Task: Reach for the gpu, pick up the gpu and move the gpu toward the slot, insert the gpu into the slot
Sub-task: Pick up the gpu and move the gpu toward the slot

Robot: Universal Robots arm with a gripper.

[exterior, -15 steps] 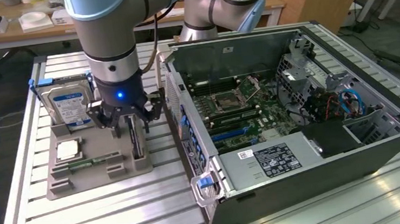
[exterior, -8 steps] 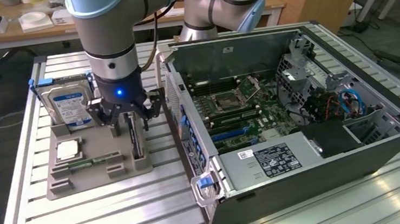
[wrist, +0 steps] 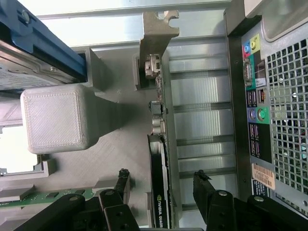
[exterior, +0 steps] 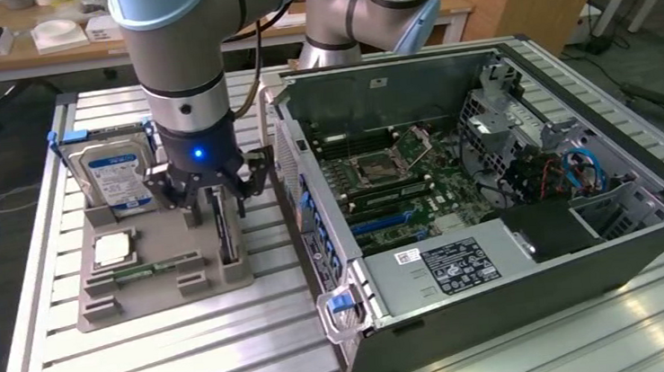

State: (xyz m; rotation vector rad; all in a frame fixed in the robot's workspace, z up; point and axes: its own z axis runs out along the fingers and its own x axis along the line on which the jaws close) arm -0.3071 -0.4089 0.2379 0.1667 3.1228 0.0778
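The gpu (exterior: 228, 237) stands on its edge in a groove of the grey holder (exterior: 155, 292), a thin dark card with its silver bracket (wrist: 159, 29) at one end. My gripper (exterior: 221, 205) hangs right over it, open. In the wrist view the gpu (wrist: 161, 202) runs between the two black fingertips (wrist: 123, 176), with a gap on each side and no contact. The slot (exterior: 388, 221) is a blue connector on the motherboard inside the open computer case (exterior: 531, 250), to the exterior view's right of the holder.
A blue-labelled hard drive (exterior: 114, 173) stands upright at the holder's far end, with a processor chip (exterior: 113, 248) and a green memory stick (exterior: 135, 271) beside the gpu. The case's rear panel with ports (wrist: 255, 106) sits close to the gripper. A grey block (wrist: 55, 118) rises on the holder.
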